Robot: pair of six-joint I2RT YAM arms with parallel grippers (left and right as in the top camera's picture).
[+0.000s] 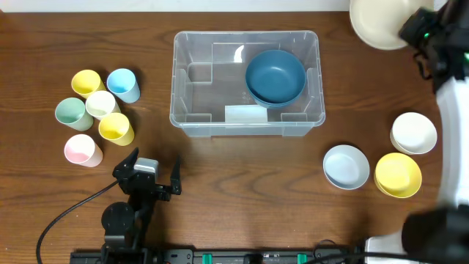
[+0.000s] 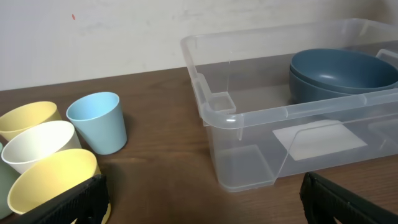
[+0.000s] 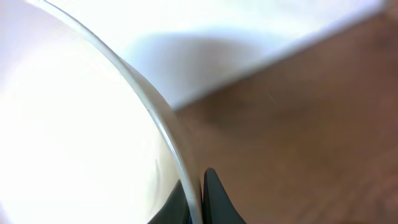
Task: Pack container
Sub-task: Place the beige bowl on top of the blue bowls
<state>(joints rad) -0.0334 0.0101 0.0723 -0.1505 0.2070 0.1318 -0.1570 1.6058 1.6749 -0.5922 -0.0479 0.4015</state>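
The clear plastic container (image 1: pixel 192 117) sits at the table's middle back and holds two stacked dark blue bowls (image 1: pixel 275 76). It also shows in the left wrist view (image 2: pixel 249 115) with the blue bowls (image 2: pixel 342 71). My right gripper (image 1: pixel 410 33) is at the far right back, raised, shut on the rim of a cream bowl (image 1: pixel 375 22); in the right wrist view its fingers (image 3: pixel 198 202) pinch the bowl's rim (image 3: pixel 93 124). My left gripper (image 1: pixel 150 176) is open and empty near the front left, its fingers (image 2: pixel 199 199) wide apart.
Several pastel cups (image 1: pixel 95 114) cluster at the left; a light blue cup (image 2: pixel 98 121) and yellow and white cups show in the left wrist view. A white bowl (image 1: pixel 414 132), a yellow bowl (image 1: pixel 398 174) and a pale blue bowl (image 1: pixel 346 166) sit at the right.
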